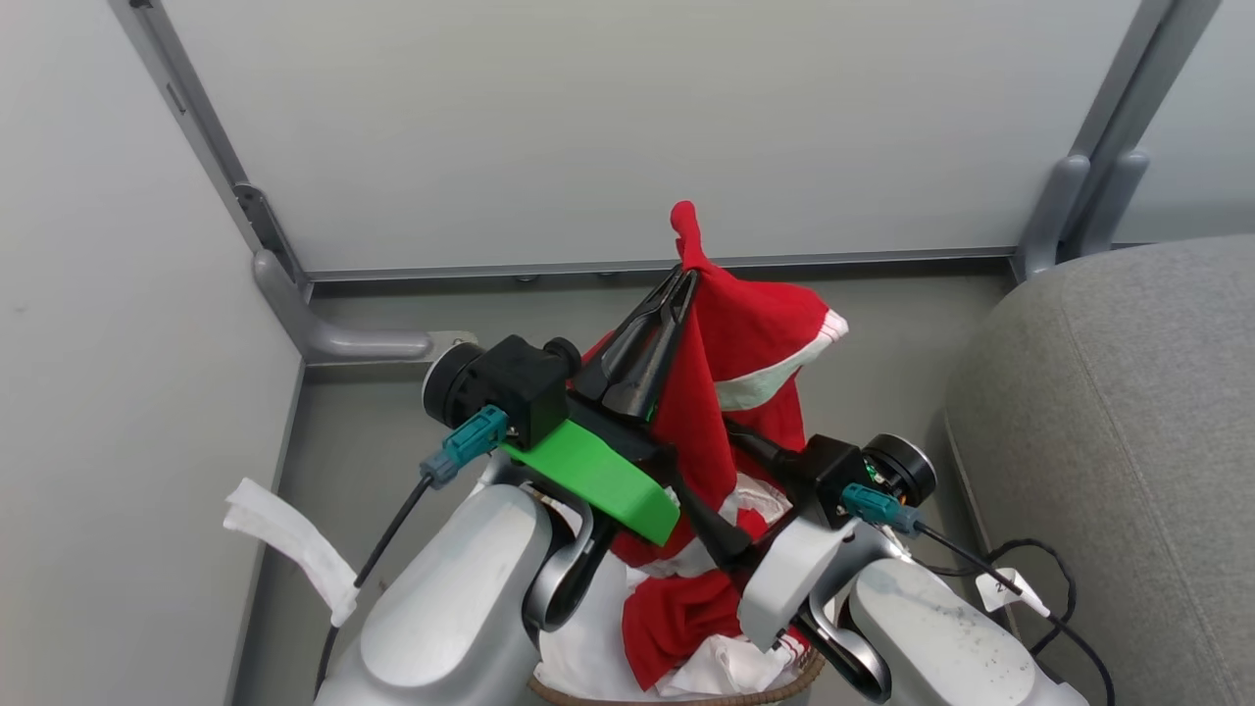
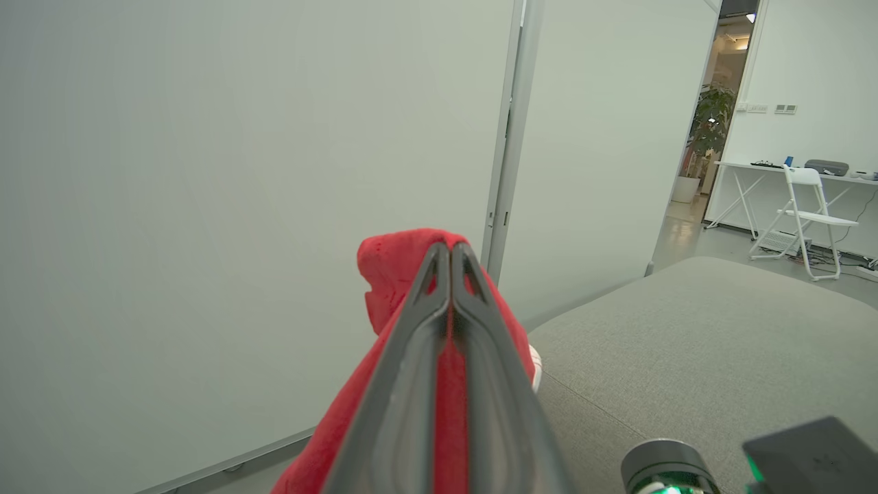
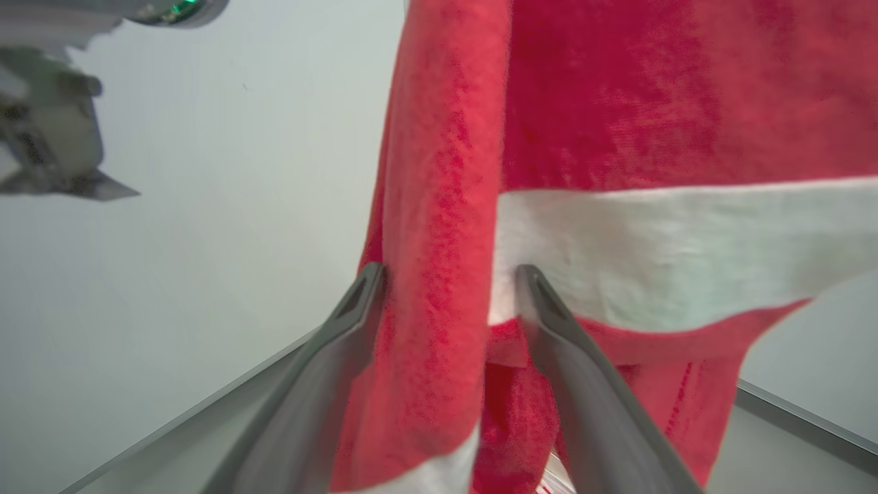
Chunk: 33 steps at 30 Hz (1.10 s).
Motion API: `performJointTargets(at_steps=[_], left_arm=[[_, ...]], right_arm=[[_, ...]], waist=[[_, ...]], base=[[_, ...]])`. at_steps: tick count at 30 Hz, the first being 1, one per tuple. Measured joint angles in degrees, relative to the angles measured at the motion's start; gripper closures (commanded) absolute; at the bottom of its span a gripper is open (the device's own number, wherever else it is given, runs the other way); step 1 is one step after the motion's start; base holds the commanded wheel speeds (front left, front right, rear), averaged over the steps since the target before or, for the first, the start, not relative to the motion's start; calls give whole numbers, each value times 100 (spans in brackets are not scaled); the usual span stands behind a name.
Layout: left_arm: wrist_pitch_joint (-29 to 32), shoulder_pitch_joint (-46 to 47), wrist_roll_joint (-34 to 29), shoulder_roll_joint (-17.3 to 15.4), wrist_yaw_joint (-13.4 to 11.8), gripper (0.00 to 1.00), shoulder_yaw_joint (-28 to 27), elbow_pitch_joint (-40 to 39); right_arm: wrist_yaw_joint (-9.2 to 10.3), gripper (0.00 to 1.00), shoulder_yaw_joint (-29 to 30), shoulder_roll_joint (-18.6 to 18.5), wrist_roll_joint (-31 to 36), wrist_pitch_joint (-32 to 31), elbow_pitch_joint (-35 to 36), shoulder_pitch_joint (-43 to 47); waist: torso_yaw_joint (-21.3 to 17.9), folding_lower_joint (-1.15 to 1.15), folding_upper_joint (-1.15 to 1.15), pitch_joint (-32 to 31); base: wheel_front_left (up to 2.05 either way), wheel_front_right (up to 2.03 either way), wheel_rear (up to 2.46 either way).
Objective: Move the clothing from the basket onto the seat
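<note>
The clothing (image 1: 755, 328) is held pinched in the closed left gripper (image 1: 681, 284) above the basket (image 1: 677, 699), beside the seat (image 1: 1108, 422). The right gripper (image 3: 449, 274) is spread wide around a hanging fold.

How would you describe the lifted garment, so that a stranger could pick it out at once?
Left of the large grey seat, a small woven-rimmed basket sits between the robot's arms. Above it the shut left end effector holds up a red garment by its tip. Unlike the red and white fabric heaped in the basket, it hangs in the air.
</note>
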<state>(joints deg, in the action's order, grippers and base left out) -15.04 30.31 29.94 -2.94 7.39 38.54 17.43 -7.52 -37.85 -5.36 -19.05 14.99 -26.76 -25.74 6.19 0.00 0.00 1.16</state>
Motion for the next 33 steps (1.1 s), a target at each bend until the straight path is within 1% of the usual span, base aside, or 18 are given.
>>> performJointTargets(at_steps=[1,2,6,9,15,16,17,18,25,33], left_arm=[[0,9,22,0,0,100,42,-14],[1,15,87,3,0,100,65,-23],[0,65,154,1,0,100,131,-19],[1,82,149,0,0,100,115,-2],[0,78,130,-1,0,99,89,167],[1,77,130,0,0,60,81,183],[-2,80,133,1,0,5,87,209],[-11,78,160,2,0,0,107,290],[-10,77,167,2,0,0,62,475],[-10,-34,-73,-37,0,0,-170,566]], right_arm=[[0,88,53,24,1,0,-29,-3],[0,100,111,56,1,0,-40,-12],[0,100,203,125,20,0,-108,-20],[0,100,220,134,20,0,-116,-16],[0,100,344,152,20,0,33,9],[0,100,383,152,29,0,80,19],[0,100,410,153,40,0,131,33],[0,100,421,157,49,0,191,49],[0,100,423,140,69,0,411,181],[0,100,483,110,-8,0,701,319]], waist=[[40,0,0,8],[88,0,0,20],[257,0,0,84],[313,0,0,136],[243,0,0,158],[218,0,0,159],[195,0,0,160],[165,0,0,164],[-171,0,0,184],[-850,0,0,225]], base=[[0,0,0],[0,0,0],[0,0,0],[0,0,0],[0,0,0],[0,0,0],[0,0,0],[0,0,0],[0,0,0],[0,0,0]])
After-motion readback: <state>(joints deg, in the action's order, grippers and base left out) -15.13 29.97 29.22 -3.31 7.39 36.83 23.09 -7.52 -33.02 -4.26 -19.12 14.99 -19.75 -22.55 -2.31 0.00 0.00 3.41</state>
